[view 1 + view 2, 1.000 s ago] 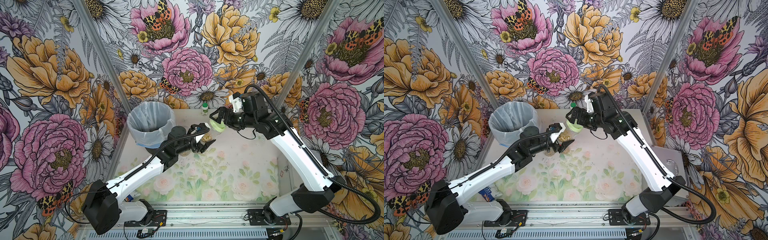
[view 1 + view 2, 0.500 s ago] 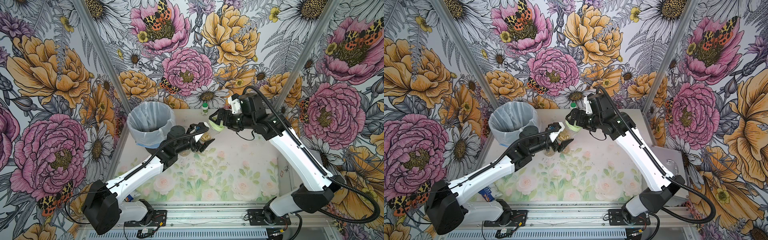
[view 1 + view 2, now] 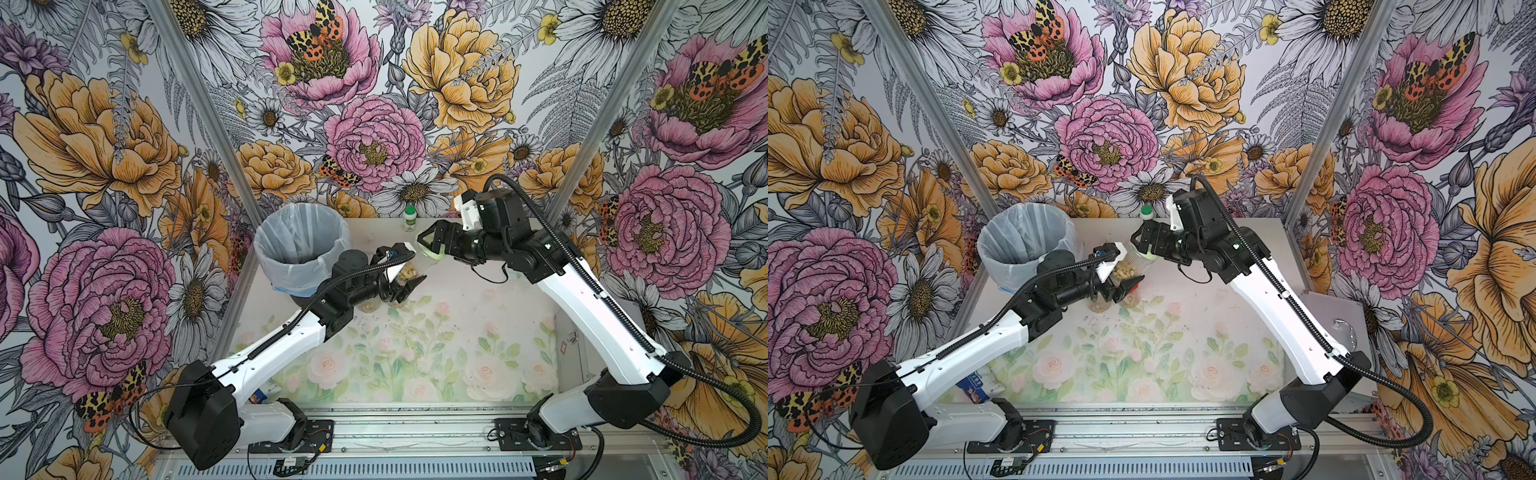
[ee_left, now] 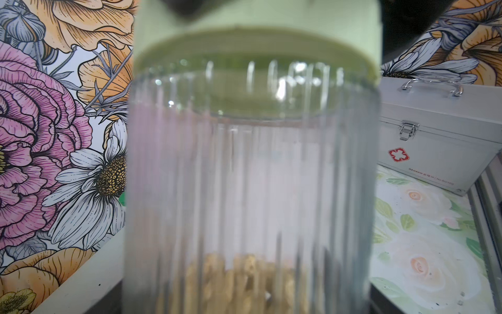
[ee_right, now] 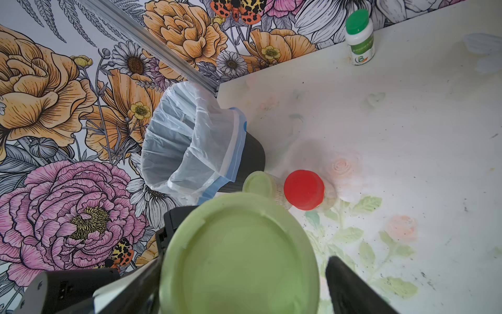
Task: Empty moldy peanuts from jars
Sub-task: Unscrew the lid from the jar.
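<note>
My left gripper (image 3: 401,279) is shut on a ribbed clear jar (image 3: 409,270), held tilted above the table beside the bin. Moldy peanuts (image 4: 244,282) lie heaped at the jar's bottom, also seen in a top view as peanuts (image 3: 1125,273). The jar's pale green lid (image 5: 239,258) is on and points towards the right arm. My right gripper (image 5: 241,271) stands open round this lid. One finger lies along the lid's rim and the other finger (image 5: 350,288) stands a little off it. Two more jars stand below: a green-lidded jar (image 5: 258,182) and a red-lidded jar (image 5: 304,189).
A black bin lined with a white bag (image 3: 301,249) stands at the back left, close to the held jar. A small white bottle with a green cap (image 3: 410,218) stands by the back wall. A grey first-aid case (image 4: 434,130) sits at the table's right side.
My right gripper has shifted slightly at the lid. The left arm and the held jar have shifted slightly left, towards the bin.
</note>
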`<action>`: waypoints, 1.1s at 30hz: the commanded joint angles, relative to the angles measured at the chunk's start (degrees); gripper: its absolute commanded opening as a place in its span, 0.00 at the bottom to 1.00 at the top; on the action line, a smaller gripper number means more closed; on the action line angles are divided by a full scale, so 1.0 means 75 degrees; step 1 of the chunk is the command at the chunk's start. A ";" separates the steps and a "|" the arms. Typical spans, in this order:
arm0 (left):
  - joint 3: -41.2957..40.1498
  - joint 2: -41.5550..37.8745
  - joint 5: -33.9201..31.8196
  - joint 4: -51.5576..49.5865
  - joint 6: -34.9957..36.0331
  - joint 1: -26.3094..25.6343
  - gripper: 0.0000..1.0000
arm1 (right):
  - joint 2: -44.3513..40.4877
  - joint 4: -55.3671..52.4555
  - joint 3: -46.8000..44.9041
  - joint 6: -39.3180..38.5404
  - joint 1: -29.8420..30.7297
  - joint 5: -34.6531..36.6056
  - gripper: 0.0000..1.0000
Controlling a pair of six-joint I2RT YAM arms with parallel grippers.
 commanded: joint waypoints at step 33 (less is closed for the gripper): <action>-0.0259 -0.0695 0.0681 0.1515 -0.0691 0.0475 0.26 | -0.0609 0.0227 -0.0408 -0.0208 0.0043 0.0070 0.91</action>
